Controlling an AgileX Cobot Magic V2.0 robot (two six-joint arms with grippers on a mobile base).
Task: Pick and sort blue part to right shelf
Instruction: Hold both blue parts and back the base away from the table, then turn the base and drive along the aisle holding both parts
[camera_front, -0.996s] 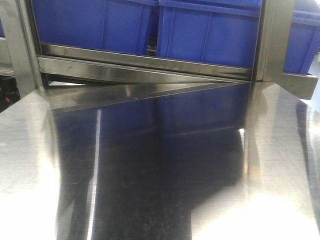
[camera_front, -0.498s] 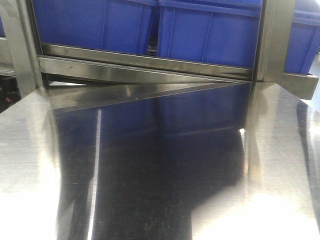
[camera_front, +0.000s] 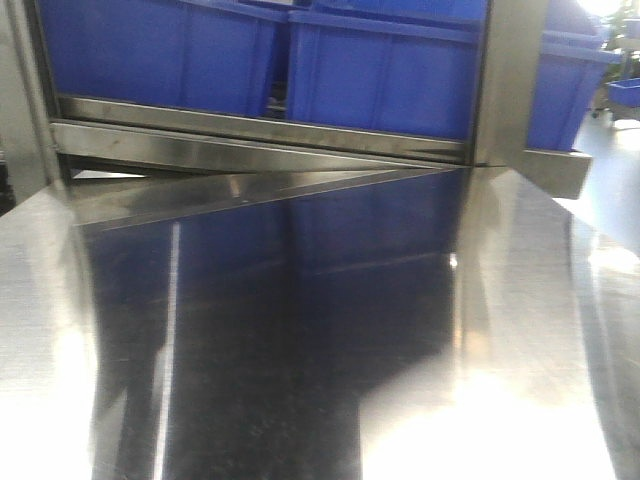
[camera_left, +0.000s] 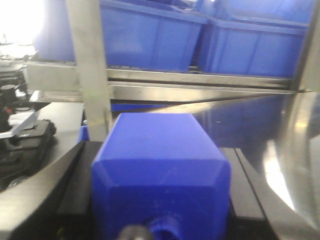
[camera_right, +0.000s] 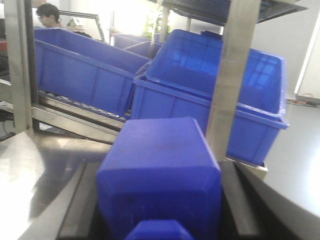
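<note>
In the left wrist view my left gripper (camera_left: 160, 150) is shut on a blue block-shaped part (camera_left: 160, 175) that fills the gap between its black fingers (camera_left: 75, 190). In the right wrist view my right gripper (camera_right: 161, 162) is shut on a second blue part (camera_right: 160, 175) in the same way. Both are held above the steel table, facing the stainless-steel rack (camera_front: 250, 150) with its flat front rail. Neither gripper shows in the front view.
Large blue bins (camera_front: 380, 75) sit on the sloped rack behind the rail, also in the right wrist view (camera_right: 215, 85). A steel upright (camera_front: 510, 80) stands at the right, and another (camera_left: 90, 75) just ahead of the left gripper. The shiny steel table (camera_front: 300, 330) lies in front. A person (camera_right: 47, 15) stands far left.
The whole scene has shifted to the left in the front view: the rack upright and the bins sit further left than before. No gripper shows in the front frames.
</note>
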